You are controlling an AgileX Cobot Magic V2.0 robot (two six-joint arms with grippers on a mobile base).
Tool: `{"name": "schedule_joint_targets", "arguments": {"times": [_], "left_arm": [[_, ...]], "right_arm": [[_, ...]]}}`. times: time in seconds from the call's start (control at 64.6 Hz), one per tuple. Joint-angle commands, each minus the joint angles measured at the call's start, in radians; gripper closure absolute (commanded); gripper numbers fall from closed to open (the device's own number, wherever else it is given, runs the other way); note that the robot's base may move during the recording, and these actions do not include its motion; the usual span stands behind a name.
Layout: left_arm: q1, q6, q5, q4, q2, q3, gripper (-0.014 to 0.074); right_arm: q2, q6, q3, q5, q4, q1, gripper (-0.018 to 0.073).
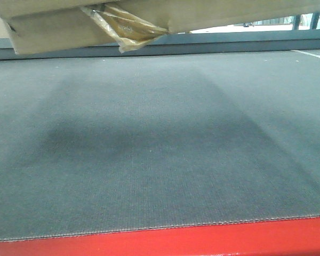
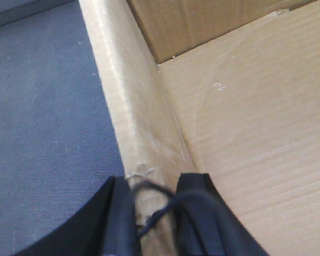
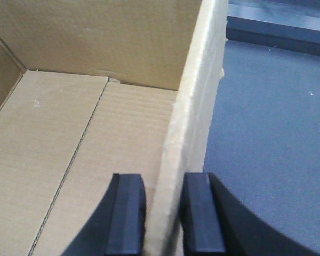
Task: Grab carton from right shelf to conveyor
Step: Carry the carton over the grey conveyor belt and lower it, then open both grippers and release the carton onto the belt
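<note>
Running along the near edge, a red border strip [image 1: 202,240]; beyond it the conveyor [image 1: 149,160] belt spreads wide and open, with a soft dark shadow [image 1: 96,138] mid-belt. Carton [image 1: 53,32] hangs over the belt's far part, open-topped, amber tape tuft [image 1: 130,29] dangling from its lower edge. Left gripper [image 2: 154,224] pinches one side wall from above, a finger on either face; right gripper [image 3: 162,213] pinches the opposite wall likewise. Grey belt shows outside both walls. Dark rail [image 1: 202,40] bounds the far edge

Soft overhead light, diffuse shadow [image 1: 112,141] on conveyor [image 1: 272,90], slight blur.
</note>
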Motion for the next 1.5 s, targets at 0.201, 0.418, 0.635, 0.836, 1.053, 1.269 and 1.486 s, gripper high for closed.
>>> {"name": "schedule_joint_targets", "arguments": {"times": [0.201,0.418,0.635,0.836,1.053,1.269,1.486], "left_arm": [[-0.004,0.021,-0.019,0.044,-0.001,-0.008,0.0605],[-0.004,0.021,-0.019,0.044,-0.001,-0.008,0.0605],[-0.004,0.021,-0.031,0.016,-0.002,-0.020,0.0605],[0.072,0.021,-0.059,-0.088,0.020,-0.020,0.0605],[0.156,0.021,-0.069,-0.144,0.132,-0.020,0.0605],[0.159,0.021,-0.098,-0.142,0.262,-0.020,0.0605],[0.159,0.021,-0.105,-0.142,0.327,-0.020,0.0562]], "right_arm": [[-0.015,-0.007,-0.008,-0.052,0.015,0.002,0.0627],[-0.015,-0.007,-0.008,-0.051,0.017,0.002,0.0627],[-0.013,-0.007,-0.008,-0.050,0.042,0.002,0.0627],[0.054,0.004,-0.014,-0.025,0.046,-0.032,0.0627],[0.207,0.004,-0.014,-0.006,0.062,-0.089,0.0627],[0.353,0.004,-0.014,-0.011,0.062,-0.089,0.0627],[0.438,0.004,-0.014,-0.008,0.062,-0.089,0.0627]]}}
